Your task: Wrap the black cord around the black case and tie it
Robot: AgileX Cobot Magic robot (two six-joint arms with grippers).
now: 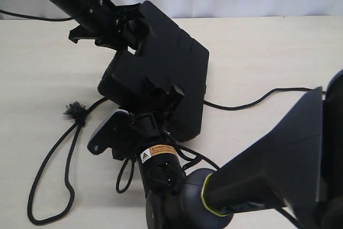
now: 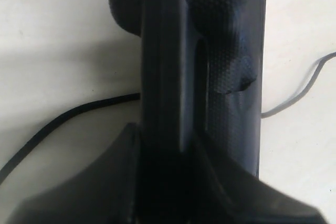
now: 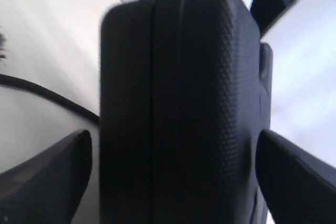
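The black case (image 1: 171, 63) lies tilted in the middle of the table, held up at its far edge. My left gripper (image 1: 131, 28) is shut on that far edge; in the left wrist view its fingers (image 2: 131, 150) press a thin part of the case (image 2: 231, 51). My right gripper (image 1: 161, 92) is open at the near edge, its fingers (image 3: 63, 166) flanking the case (image 3: 210, 66) with a slim gap. The black cord (image 1: 51, 159) runs under the case, its frayed tuft (image 1: 75, 111) at the left. Stretches of cord (image 2: 79, 111) (image 3: 47, 95) show beside the case.
The cord's other stretch (image 1: 252, 102) leaves the case rightward across the pale table (image 1: 268, 46) toward the right edge. Its loops (image 1: 126, 178) lie near the front left. The right arm's bulky body (image 1: 268, 170) fills the lower right.
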